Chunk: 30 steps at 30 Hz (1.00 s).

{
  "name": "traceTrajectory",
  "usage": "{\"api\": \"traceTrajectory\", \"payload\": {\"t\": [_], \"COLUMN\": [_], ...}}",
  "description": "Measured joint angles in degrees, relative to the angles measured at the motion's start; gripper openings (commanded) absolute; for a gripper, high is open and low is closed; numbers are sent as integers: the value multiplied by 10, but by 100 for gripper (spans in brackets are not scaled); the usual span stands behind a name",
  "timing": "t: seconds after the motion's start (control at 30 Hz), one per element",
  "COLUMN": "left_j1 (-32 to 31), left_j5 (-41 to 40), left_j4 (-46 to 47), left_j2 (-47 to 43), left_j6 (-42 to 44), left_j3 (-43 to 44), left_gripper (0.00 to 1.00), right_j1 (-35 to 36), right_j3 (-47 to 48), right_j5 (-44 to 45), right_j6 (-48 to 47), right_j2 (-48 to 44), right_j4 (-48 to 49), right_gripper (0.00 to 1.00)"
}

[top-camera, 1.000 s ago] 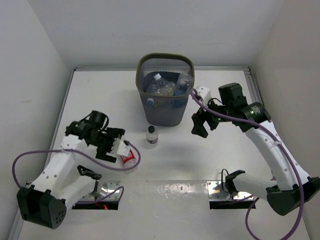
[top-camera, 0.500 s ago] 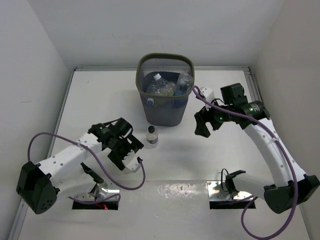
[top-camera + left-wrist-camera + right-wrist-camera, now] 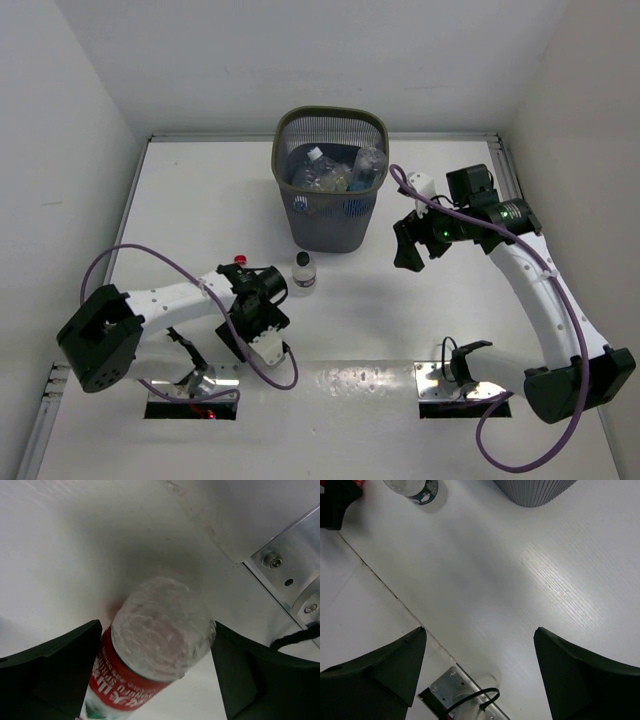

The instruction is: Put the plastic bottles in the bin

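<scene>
The left end effector [image 3: 156, 632] is grasping the red bottle [image 3: 162, 620], lower left of the top view. The right end effector [image 3: 480, 635] is hanging released above the surface [image 3: 530, 575], centre right. A small bottle [image 3: 303, 272] is standing just beside the bin [image 3: 330, 225], which is holding more bottles [image 3: 325, 172]

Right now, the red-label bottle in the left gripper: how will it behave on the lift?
The red-label bottle looks like thin clear plastic, so it is probably light, and its walls may give under squeeze. Held by its round body in the left gripper, it could twist or slip. Whether it holds liquid can't be told.
</scene>
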Motion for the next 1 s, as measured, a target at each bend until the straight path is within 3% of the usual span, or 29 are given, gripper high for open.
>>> {"api": "traceTrajectory", "payload": {"t": [0.13, 0.2, 0.23, 0.33, 0.47, 0.6, 0.7, 0.83, 0.9, 1.0], "left_j1": [0, -2, -4, -10, -10, -11, 14, 76, 94, 124], "left_j5": [-27, -34, -38, -41, -40, -49, -31, 10, 16, 26], "left_j4": [38, 54, 61, 61, 51, 12, -30, -63, -76, 28], "left_j2": [13, 14, 14, 13, -27, -40, -1, 44, 51, 39], "left_j6": [-19, -30, -37, -50, -83, -169, -251, -371, -424, -526], "left_j3": [-26, -28, -25, 1, 77, 254, 468, 741, 810, 838], "left_gripper": [85, 75, 65, 52, 44, 36, 33, 21, 21, 25], "right_j1": [-1, -3, -4, -4, -4, -4, -8, -19, -26, -39], "right_j3": [0, 0, 0, 1, 3, 22, 35, 52, 59, 73], "right_j5": [0, 0, 0, 1, 5, 5, 1, -10, -16, -26], "right_j6": [2, 3, 3, 4, 4, 5, 9, 21, 25, 35], "right_j2": [0, 0, 0, -2, -16, -27, -29, -27, -23, -10], "right_j4": [0, 0, 0, 0, -1, -5, -6, -9, -9, -5], "right_gripper": [87, 87, 87, 87, 87, 87, 87, 87, 87, 87]}}
